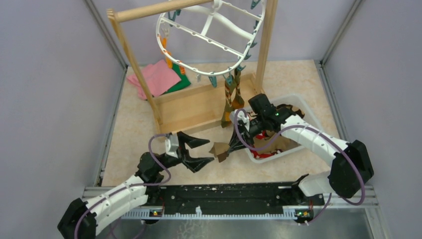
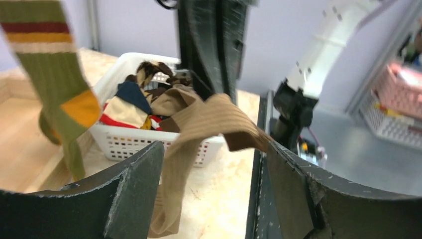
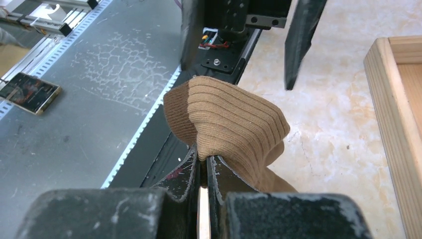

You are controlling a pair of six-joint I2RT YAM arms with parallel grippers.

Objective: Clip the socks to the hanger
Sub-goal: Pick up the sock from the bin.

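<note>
Tan sock: ribbed, pinched at a fold by right gripper, held above the table between the two grippers, just off the basket's near corner; lower end is hung loose.
Right gripper: clamped tight on tan sock, jaws almost touching.
Left gripper: spread wide, nothing grasped; tan sock is seen between its fingers in the wrist view, contact cannot be told.
Striped sock: olive with orange bands, clipped at hanger's near rim, hung down in front of rack base.
Hanger: white ring, hung from rack pole, tilted; teal and orange clips are dangled along rim.
Rack: wooden, stood at far side of table.
Basket: white, slotted, set on the right; loose socks are piled inside, navy, tan, red-white.
Cloths: pink over green, laid flat behind rack's left post.
</note>
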